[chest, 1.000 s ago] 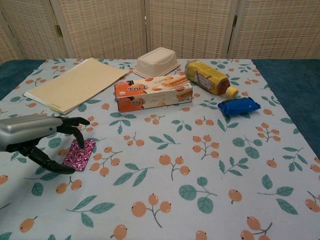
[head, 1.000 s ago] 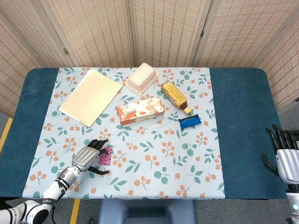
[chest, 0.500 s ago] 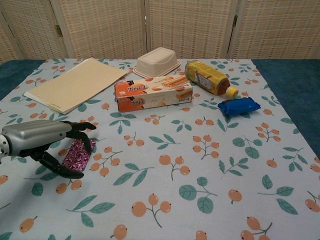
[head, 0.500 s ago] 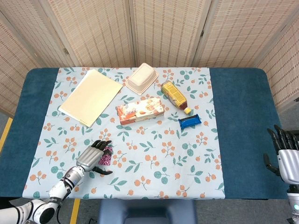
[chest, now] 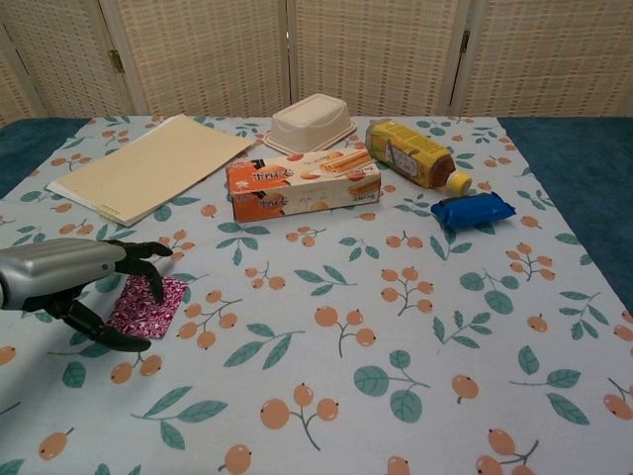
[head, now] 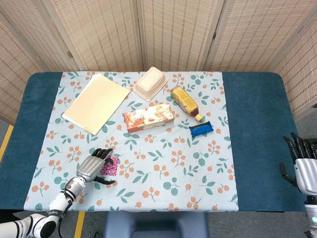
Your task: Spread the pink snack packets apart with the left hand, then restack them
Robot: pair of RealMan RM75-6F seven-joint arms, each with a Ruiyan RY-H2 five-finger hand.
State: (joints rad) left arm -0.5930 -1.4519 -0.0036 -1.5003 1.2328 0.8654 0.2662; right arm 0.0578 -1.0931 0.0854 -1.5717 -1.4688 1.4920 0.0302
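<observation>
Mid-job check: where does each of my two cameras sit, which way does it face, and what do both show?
Head view: high above the near edge, looking steeply down on the whole table; shows the left hand and the right hand.
Chest view: low at the near edge, looking across toward the screens; only the left hand shows.
Shared: left hand over the pink snack packets, the orange box.

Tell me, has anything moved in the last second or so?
Only a little. The left hand slid slightly toward the table's left edge, fingers curled over the pink packets, and the packets spread wider that way. They look partly spread. The right hand stayed off the table's right edge. The box, bottle and folder did not move.
</observation>
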